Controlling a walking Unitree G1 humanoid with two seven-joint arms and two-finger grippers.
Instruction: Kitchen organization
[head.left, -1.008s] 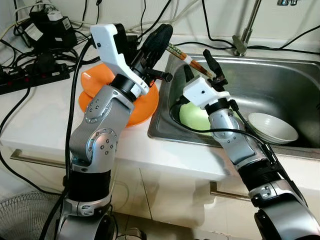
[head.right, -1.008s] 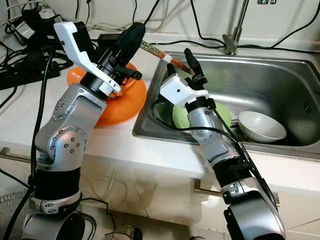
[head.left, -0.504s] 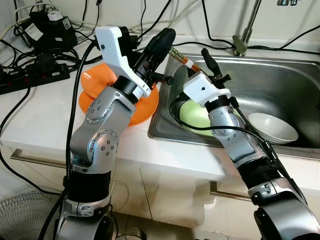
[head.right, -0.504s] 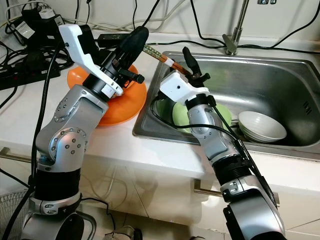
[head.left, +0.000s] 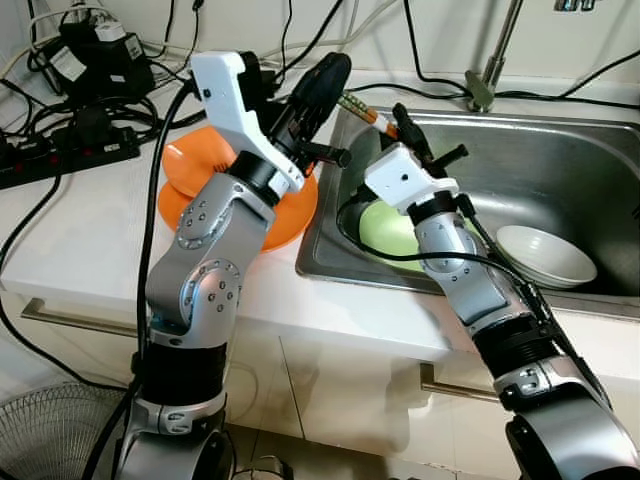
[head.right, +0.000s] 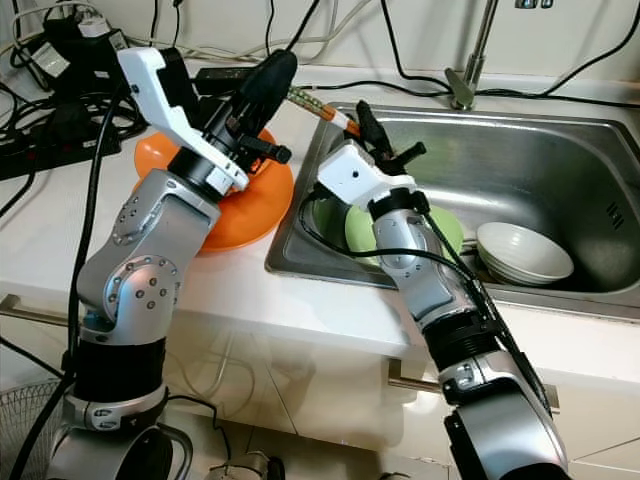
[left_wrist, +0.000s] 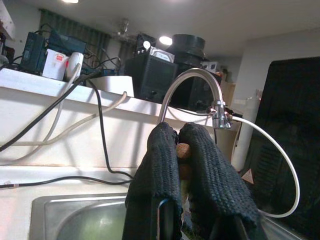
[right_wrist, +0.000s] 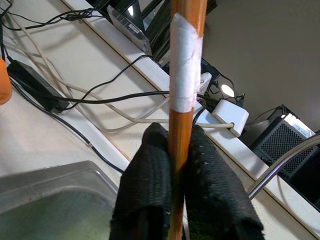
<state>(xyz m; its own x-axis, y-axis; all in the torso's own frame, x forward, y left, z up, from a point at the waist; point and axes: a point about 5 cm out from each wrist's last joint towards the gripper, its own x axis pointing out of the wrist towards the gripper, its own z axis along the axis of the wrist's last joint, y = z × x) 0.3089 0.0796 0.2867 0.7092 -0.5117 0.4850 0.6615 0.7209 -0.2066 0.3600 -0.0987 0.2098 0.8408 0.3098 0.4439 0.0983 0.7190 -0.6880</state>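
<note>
Two grippers on one pair of chopsticks, upper centre of frame, over sink (head.left: 560, 170) rim | left gripper (head.left: 325, 75) jaws closed on its end | right gripper (head.left: 402, 122) jaws closed mid-shaft | orange plate (head.left: 180, 165) on desk (head.left: 70, 230)

Power strip (head.left: 70, 150), cables — floor fan (head.left: 50, 430)

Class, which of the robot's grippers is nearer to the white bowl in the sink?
Right. The right gripper sits above the sink's left part, across the basin from the white bowl. The left gripper is farther, over the counter edge by the orange plate.
</note>
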